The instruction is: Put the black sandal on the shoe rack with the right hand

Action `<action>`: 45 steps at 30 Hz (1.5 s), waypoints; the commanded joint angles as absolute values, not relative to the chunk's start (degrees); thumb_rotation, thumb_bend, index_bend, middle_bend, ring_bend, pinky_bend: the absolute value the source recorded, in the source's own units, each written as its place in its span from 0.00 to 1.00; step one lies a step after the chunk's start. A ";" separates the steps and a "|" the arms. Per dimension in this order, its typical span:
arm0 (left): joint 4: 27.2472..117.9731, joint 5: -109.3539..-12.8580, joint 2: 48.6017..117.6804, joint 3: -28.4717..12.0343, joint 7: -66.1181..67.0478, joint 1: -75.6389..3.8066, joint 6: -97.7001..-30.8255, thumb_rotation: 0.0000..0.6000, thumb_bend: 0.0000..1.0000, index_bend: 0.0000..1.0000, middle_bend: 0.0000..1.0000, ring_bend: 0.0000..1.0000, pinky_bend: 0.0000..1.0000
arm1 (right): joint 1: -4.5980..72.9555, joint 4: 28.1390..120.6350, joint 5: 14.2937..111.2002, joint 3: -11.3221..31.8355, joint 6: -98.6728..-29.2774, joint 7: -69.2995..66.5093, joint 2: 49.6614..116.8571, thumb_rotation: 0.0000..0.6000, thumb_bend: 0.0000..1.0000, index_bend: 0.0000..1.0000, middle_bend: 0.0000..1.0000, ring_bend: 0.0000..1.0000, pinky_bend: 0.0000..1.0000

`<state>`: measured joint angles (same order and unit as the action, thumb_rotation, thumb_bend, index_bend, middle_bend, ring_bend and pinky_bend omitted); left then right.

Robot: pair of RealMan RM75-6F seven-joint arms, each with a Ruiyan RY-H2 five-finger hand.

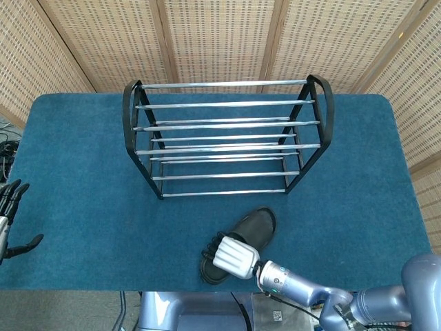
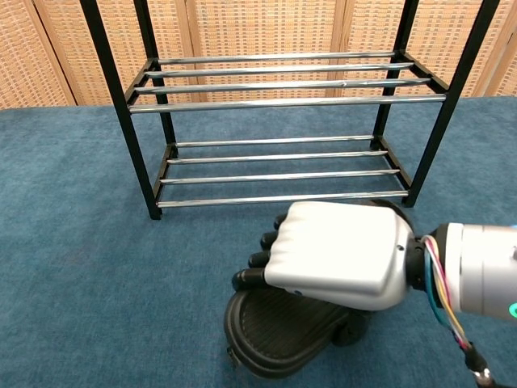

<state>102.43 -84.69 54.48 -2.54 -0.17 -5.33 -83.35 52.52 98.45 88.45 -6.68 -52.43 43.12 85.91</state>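
Note:
My right hand [image 1: 234,255] [image 2: 339,255] grips the black sandal [image 1: 251,227] [image 2: 275,335], fingers curled over its near end. The sandal is raised off the blue table and points diagonally toward the shoe rack [image 1: 227,138] [image 2: 279,105]. That rack, black-framed with chrome bars, stands empty at the table's middle back, just beyond the sandal's toe. My left hand [image 1: 8,221] hangs at the table's left edge with its fingers spread and nothing in them; only the head view shows it.
The blue cloth-covered table [image 1: 83,172] spreads wide on both sides of the rack. Wicker screen panels [image 1: 220,34] close off the back.

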 commanded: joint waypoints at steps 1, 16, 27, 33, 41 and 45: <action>102.35 -83.78 54.46 -2.86 -0.28 -5.72 -82.59 1.00 0.22 0.00 0.00 0.00 0.00 | 56.43 94.34 94.78 -5.68 -50.07 38.46 84.17 1.00 0.54 0.50 0.45 0.38 0.38; 101.36 -79.77 54.88 -3.86 -0.30 -7.91 -78.13 1.00 0.22 0.00 0.00 0.00 0.00 | 67.46 70.80 106.68 -4.95 -45.15 21.83 85.54 1.00 0.60 0.50 0.44 0.38 0.40; 100.97 -76.86 55.41 -4.46 0.93 -9.11 -75.83 1.00 0.22 0.00 0.00 0.00 0.00 | 70.02 58.84 109.85 -6.13 -46.82 14.75 90.45 1.00 0.66 0.50 0.43 0.38 0.40; 100.78 -76.13 55.50 -4.54 1.16 -9.46 -75.18 1.00 0.22 0.00 0.00 0.00 0.00 | 70.11 53.83 110.35 -6.35 -48.92 13.05 92.23 1.00 0.66 0.50 0.42 0.37 0.40; 100.88 -76.02 55.60 -4.41 1.58 -9.65 -74.98 1.00 0.22 0.00 0.00 0.00 0.00 | 70.32 51.17 110.93 -7.07 -50.23 12.48 92.99 1.00 0.66 0.50 0.40 0.35 0.40; 100.98 -76.09 55.66 -4.32 1.77 -9.58 -75.20 1.00 0.22 0.00 0.00 0.00 0.00 | 70.47 50.41 110.70 -7.08 -49.81 12.85 93.62 1.00 0.66 0.50 0.37 0.31 0.40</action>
<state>100.98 -76.09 55.65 -4.32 1.77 -9.58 -75.20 70.43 50.50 110.78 -7.09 -49.91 12.77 93.53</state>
